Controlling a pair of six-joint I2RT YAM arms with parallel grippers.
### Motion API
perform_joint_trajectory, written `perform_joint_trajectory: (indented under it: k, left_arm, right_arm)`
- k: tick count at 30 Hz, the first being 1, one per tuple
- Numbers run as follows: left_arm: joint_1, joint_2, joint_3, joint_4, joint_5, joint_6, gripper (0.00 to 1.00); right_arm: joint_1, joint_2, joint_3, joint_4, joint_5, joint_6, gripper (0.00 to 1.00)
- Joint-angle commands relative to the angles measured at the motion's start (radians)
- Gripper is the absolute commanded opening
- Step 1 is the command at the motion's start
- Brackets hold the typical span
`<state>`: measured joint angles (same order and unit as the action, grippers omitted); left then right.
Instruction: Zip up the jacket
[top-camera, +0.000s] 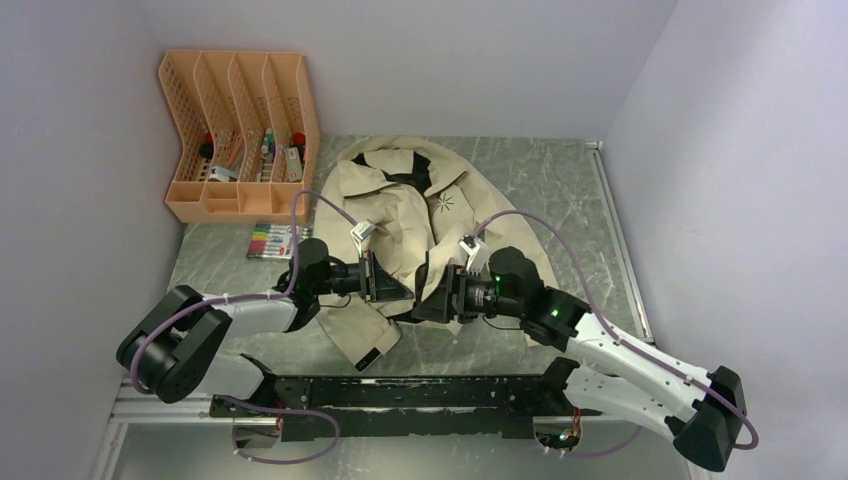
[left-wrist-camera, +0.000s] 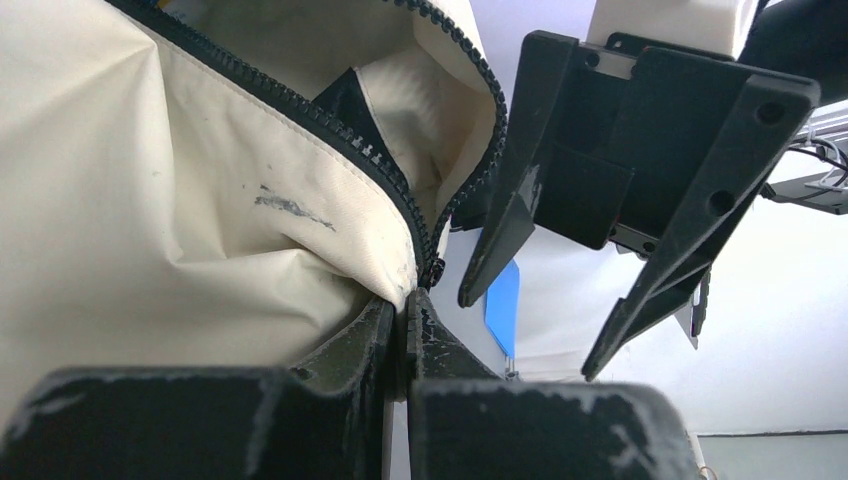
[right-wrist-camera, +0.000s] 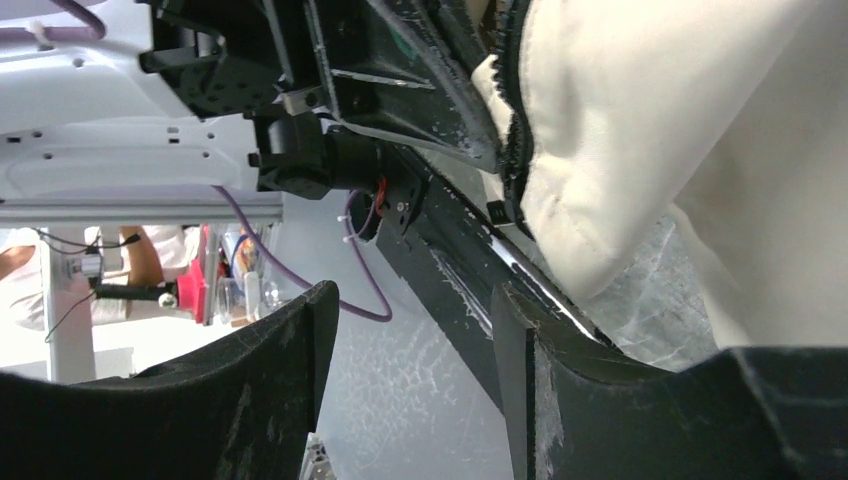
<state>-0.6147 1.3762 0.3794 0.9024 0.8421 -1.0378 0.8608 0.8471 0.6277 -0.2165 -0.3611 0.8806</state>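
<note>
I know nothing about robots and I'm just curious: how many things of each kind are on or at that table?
Robot arms: 2
Jacket: 1
Orange file rack: 1
Pack of markers: 1
Total: 5 (the small items inside the rack are too small to count)

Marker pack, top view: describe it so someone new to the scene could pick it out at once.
Find the orange rack at the far left of the table. Just in front of it, left of the jacket, lies the marker pack: a flat row of many-coloured pens, unlike the plain beige cloth beside it.
</note>
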Motion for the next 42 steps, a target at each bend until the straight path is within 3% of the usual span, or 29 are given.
perform_joint_trajectory:
  k: [1, 10, 26, 42]
  left_arm:
    - [-0.008, -0.021, -0.009, 0.057, 0.022, -0.008, 0.08]
    - [-0.008, -0.025, -0.002, 0.04, 0.028, -0.012, 0.08]
    - [-0.008, -0.006, -0.028, 0.112, 0.037, -0.064, 0.08]
    - [-0.008, 0.004, -0.03, 0.13, 0.027, -0.077, 0.08]
  right_arm:
    - [0.03, 0.01, -0.031, 0.031, 0.085, -0.011, 0.6]
    - [0.064, 0.038, -0.079, 0.082, 0.178, -0.023, 0.6]
    - [0.078, 0.085, -0.172, 0.334, 0.236, 0.034, 0.58]
    - [0.085, 0.101, -0.202, 0.396, 0.174, 0.064, 0.36]
